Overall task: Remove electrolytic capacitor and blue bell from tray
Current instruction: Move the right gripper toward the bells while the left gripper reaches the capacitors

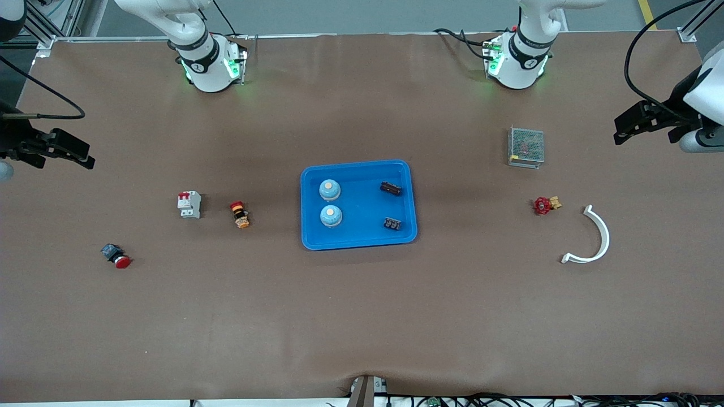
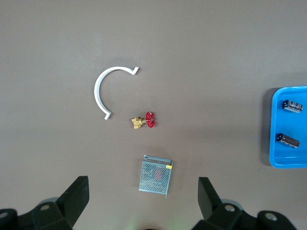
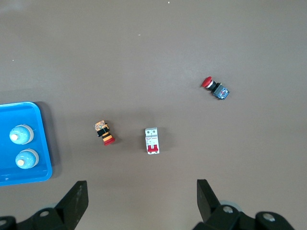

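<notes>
A blue tray (image 1: pixel 362 203) lies in the middle of the table. In it are two light blue bells (image 1: pixel 330 189) (image 1: pixel 331 215) toward the right arm's end and two black capacitors (image 1: pixel 391 188) (image 1: pixel 392 224) toward the left arm's end. My left gripper (image 1: pixel 645 125) is open and empty, high over the left arm's end of the table. My right gripper (image 1: pixel 56 148) is open and empty, high over the right arm's end. The left wrist view shows the capacitors (image 2: pixel 292 106) in the tray (image 2: pixel 283 158). The right wrist view shows the bells (image 3: pixel 20 134).
Toward the left arm's end lie a metal mesh box (image 1: pixel 526 146), a red valve (image 1: pixel 545 204) and a white curved piece (image 1: pixel 597 237). Toward the right arm's end lie a white breaker (image 1: pixel 189 204), an orange-and-red button (image 1: pixel 240 214) and a red mushroom button (image 1: pixel 116 255).
</notes>
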Tool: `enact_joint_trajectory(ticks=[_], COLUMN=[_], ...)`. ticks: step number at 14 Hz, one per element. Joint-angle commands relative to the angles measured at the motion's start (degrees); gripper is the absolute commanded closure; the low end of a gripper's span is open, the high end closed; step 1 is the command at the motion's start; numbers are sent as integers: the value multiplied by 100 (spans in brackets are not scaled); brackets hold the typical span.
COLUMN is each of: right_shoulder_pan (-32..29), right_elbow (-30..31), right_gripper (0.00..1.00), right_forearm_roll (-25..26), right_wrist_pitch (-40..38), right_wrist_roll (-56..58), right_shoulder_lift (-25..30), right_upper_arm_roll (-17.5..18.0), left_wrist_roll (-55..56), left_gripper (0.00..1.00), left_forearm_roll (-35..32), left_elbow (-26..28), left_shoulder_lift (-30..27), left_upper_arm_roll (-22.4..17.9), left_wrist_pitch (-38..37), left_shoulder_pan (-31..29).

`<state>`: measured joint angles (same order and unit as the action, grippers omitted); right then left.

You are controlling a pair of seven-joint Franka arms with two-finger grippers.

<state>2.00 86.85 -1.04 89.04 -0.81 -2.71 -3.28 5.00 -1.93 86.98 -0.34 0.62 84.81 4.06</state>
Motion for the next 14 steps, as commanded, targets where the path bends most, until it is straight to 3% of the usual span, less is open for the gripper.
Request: enact_joint_trajectory(ticks=[1, 8, 14], right_shoulder_pan=[-137, -182, -7], right_elbow=[-28, -19, 34], right_gripper=[0, 0, 0], right_forearm_roll=[51, 51, -133], right_wrist_pitch=[-27, -27, 61], right_wrist_roll=[81, 90, 38], right_shoulder_lift=[-28, -63, -212], right_upper_arm_roll=[11, 11, 47], left_wrist_roll=[1, 10, 432], left_gripper=[0, 0, 0], left_forearm_roll=[-106, -97, 0], left_elbow=[-120, 55, 1187], left_shoulder_lift=[-1, 139, 96], left_upper_arm_roll=[-53, -27, 139], left_wrist_pitch=[-314, -342, 359], left_shoulder_pan=[51, 60, 113])
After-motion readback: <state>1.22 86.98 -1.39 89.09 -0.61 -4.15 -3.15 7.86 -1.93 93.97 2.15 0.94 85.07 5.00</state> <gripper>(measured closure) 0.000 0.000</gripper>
